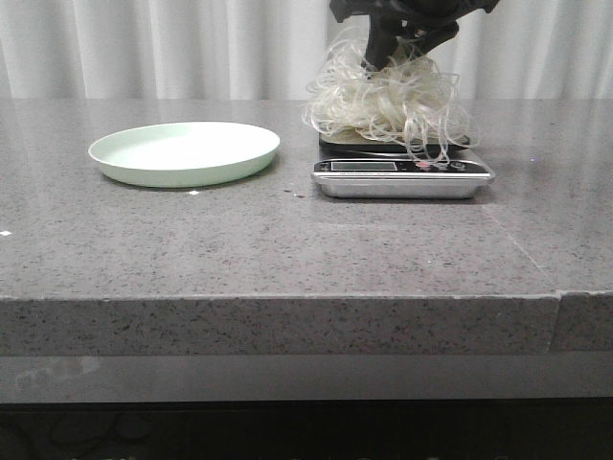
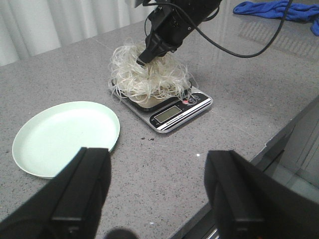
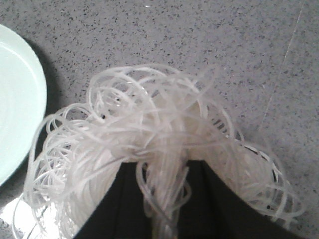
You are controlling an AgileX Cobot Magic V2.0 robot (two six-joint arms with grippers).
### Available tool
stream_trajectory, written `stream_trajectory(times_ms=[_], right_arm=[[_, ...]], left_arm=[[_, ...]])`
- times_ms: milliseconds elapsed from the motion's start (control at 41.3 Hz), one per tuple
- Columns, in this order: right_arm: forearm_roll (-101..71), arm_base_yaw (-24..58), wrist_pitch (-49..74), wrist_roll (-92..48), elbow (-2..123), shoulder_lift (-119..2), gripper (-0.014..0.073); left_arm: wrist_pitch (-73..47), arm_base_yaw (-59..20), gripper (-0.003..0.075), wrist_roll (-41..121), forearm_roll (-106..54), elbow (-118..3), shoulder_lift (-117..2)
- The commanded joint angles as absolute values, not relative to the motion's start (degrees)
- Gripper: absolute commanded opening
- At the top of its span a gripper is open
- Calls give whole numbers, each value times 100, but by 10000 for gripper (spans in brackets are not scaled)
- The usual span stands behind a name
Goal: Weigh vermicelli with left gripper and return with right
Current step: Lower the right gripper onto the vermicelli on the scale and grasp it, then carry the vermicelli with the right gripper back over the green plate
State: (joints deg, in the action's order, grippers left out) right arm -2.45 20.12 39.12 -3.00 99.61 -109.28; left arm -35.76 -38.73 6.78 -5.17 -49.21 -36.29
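Observation:
The vermicelli [image 1: 388, 96] is a fluffy white mound on the small silver scale [image 1: 402, 179], at the table's middle right. My right gripper [image 1: 402, 43] comes down from above into its top. In the right wrist view the black fingers are close together with a bundle of strands [image 3: 164, 189] pinched between them. The left wrist view shows the same claw [image 2: 149, 54] in the vermicelli [image 2: 149, 79] on the scale [image 2: 177, 113]. My left gripper [image 2: 157, 164] is open, holds nothing and hovers over bare table near the front edge. It is out of the front view.
An empty pale green plate [image 1: 182, 153] lies left of the scale, also seen as a plate [image 2: 65, 137] in the left wrist view. A blue cloth [image 2: 279, 9] lies toward the right end of the table. The table's front edge [image 2: 279, 137] runs close to my left gripper.

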Motion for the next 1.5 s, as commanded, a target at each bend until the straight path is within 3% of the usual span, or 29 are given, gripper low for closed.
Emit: stream_trajectory(times_ms=[0,242,436,776,1066,1139,1357,1478], right_arm=[[-157,2051,3921,-345,10286,-10528,159],[-157,2437,4455,-345,11428,-10439,159],[-157,2975,4113,-345,12114,-10486,159],[-157,3704,2957,-345,12219,-11072,159],[-157,3791,2737,-345,12219,-11804,165],[-165,3791,2811,-340,12224,-11899,211],[-277,3791,3045,-315,12224,-11947,479],[-277,3773,3297,-294,12224,-11737,493]], left_arm=[[-3153,-3916,472,613,-592,-5064,-3645],[-3153,-3916,472,613,-592,-5064,-3645],[-3153,-3916,472,613,-592,-5064,-3645],[-3143,-3916,472,613,-592,-5064,-3645],[-3143,-3916,472,613,-592,-5064,-3645],[-3143,-3916,472,613,-592,-5064,-3645],[-3143,-3916,472,613,-592,-5064,-3645],[-3143,-3916,472,613,-592,-5064,-3645]])
